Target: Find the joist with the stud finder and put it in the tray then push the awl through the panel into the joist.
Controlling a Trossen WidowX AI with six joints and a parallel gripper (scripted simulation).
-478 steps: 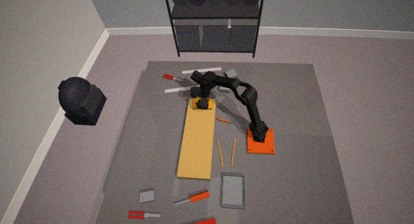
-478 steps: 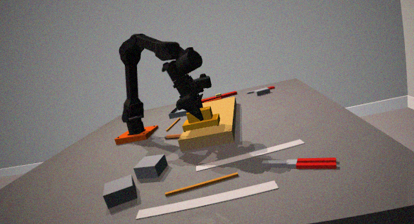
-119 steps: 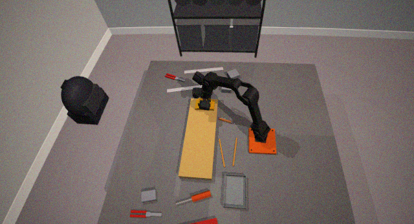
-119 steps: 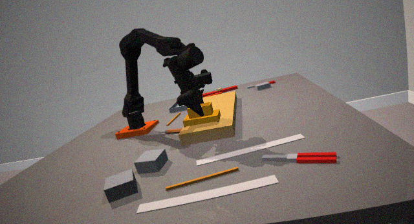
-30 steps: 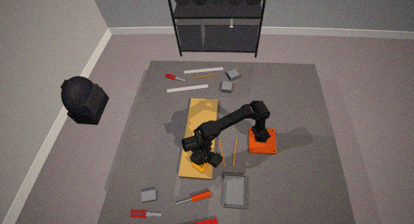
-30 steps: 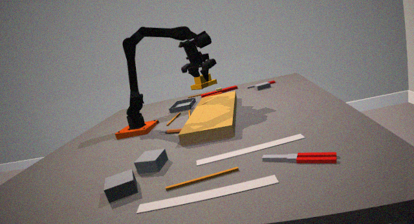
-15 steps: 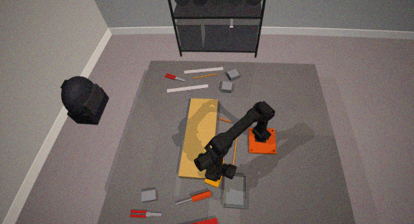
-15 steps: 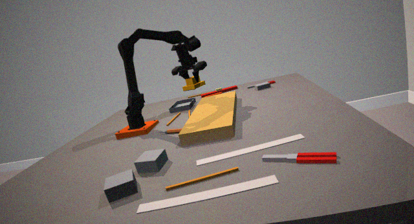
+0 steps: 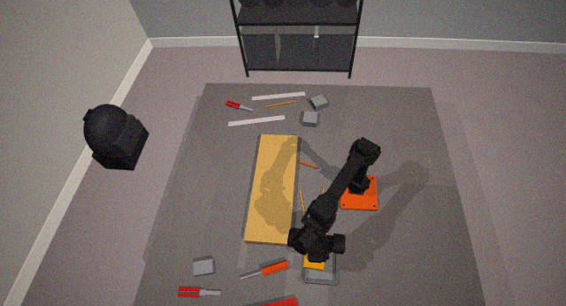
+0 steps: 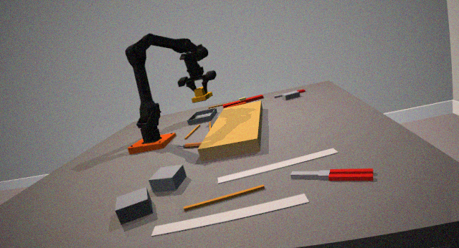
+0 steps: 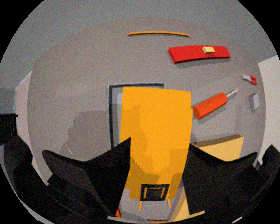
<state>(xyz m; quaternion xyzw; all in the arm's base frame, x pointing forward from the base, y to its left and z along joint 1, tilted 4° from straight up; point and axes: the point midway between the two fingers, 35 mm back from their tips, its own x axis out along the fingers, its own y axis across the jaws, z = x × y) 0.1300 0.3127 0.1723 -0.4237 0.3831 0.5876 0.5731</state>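
End effector [image 9: 315,258] [image 10: 200,90] [image 11: 155,141] aloft, pointing downward.

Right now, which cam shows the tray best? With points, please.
Exterior: the tray [image 9: 336,271] [image 10: 190,122] [image 11: 111,115] shows its full outline there, nothing over it. Top: its upper part is hidden under the gripper [image 9: 315,258] [image 10: 201,90] [image 11: 158,145] and the yellow stud finder [image 9: 314,263] [image 10: 201,97] [image 11: 156,120]. Wrist: only its far and left rims show past the stud finder.
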